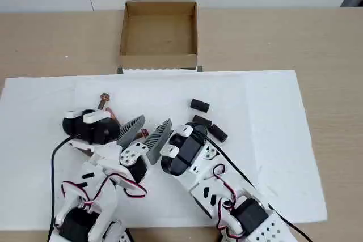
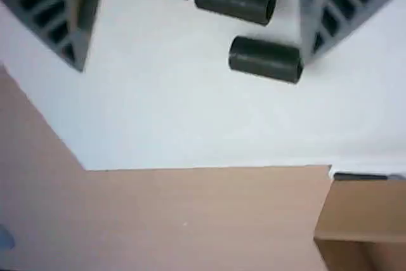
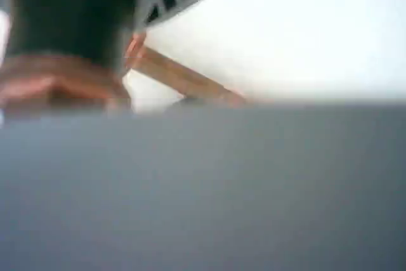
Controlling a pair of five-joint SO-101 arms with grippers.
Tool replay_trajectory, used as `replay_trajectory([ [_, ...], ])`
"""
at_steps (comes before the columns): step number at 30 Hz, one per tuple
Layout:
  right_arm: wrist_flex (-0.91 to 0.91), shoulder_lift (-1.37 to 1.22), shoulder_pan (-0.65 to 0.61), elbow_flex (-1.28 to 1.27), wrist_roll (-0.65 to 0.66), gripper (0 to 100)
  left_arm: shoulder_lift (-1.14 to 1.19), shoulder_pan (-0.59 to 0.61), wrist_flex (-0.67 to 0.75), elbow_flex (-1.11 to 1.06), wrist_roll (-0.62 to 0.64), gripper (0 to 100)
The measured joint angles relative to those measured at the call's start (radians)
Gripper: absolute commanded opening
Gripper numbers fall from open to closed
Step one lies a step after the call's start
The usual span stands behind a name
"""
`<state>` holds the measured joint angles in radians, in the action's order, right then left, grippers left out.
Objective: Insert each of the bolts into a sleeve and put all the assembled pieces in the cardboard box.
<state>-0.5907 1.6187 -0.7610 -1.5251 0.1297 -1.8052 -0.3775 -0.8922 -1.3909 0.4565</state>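
table: tan wood | white sheet: flat on it | cardboard box: at sheet's far edge

The table was viewed from high overhead, the cardboard box at its far edge. The left wrist view was taken low over the white sheet, facing the cardboard box; both were shared with the high view. The right wrist view was set very close, largely blocked by a grey surface.

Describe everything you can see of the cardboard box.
The cardboard box is square, open-topped and low-walled, made of plain brown cardboard. It sits upright on the wooden table, right at the far edge of the white sheet. Its inside looks empty, with only bare floor showing. One corner of it also appears in the left wrist view.
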Motion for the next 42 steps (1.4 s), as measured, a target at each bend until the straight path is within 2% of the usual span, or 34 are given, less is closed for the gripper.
replay_trajectory([
  [3, 0.0, 0.0, 0.008, 0.0, 0.0, 0.2, 0.0, 0.008, 0.0, 0.017, -0.041, 0],
  [14, 0.0, 0.0, 0.282, 0.0, 0.0, 0.3, 0.0, 0.272, 0.0, -0.029, -0.285, 1],
  [19, 0.002, -0.002, 0.399, -0.048, 0.0, 0.3, 0.0, 0.358, 0.0, -0.123, -0.305, 1],
  [24, 0.002, -0.002, 0.493, -0.098, 0.0, 0.2, 0.0, 0.37, 0.0, -0.207, -0.311, 1],
  [27, -0.009, -0.002, 0.523, -0.095, -0.06, 0.2, 0.0, 0.37, 0.0, -0.253, -0.334, 1],
  [30, -0.11, -0.002, 0.52, -0.046, -0.129, 0.2, 0.0, 0.37, 0.0, -0.285, -0.388, 1],
  [36, -0.311, -0.006, 0.52, 0.095, -0.146, 0.2, 0.0, 0.37, 0.0, -0.288, -0.408, 1],
  [42, -0.35, -0.163, 0.52, 0.252, -0.152, 0.2, 0.0, 0.37, 0.0, -0.288, -0.413, 1],
])
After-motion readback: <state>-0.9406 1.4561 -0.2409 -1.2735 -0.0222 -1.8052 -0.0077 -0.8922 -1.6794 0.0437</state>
